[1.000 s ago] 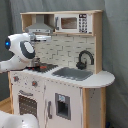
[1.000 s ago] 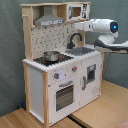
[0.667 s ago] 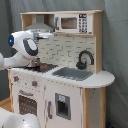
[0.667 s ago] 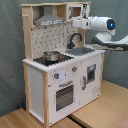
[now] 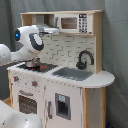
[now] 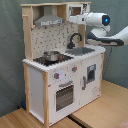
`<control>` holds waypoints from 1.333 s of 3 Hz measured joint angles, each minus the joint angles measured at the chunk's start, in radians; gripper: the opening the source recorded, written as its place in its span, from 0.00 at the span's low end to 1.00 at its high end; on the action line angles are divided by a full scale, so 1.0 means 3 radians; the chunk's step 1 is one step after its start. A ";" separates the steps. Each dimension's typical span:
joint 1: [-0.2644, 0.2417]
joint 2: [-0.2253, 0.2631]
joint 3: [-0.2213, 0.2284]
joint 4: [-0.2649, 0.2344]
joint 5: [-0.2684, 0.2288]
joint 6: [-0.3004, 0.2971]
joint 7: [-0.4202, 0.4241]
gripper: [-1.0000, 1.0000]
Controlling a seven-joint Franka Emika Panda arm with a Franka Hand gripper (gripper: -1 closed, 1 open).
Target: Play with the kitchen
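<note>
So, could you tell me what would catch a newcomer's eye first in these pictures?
The tall white and light-wood toy kitchen fills the middle of both exterior views, with a small metal pot on its black stovetop and a curved black faucet over the grey sink. The white robot arm reaches in at the level of the upper shelf, from the second exterior view's right, towards the small microwave.
</note>
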 joint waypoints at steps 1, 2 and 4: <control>-0.0232 0.0093 0.0163 0.0235 0.0000 -0.0002 -0.0018 1.00; -0.0473 0.0150 0.0338 0.0448 0.0000 -0.0001 -0.0023 1.00; -0.0473 0.0111 0.0228 0.0606 0.0004 0.0031 -0.0017 1.00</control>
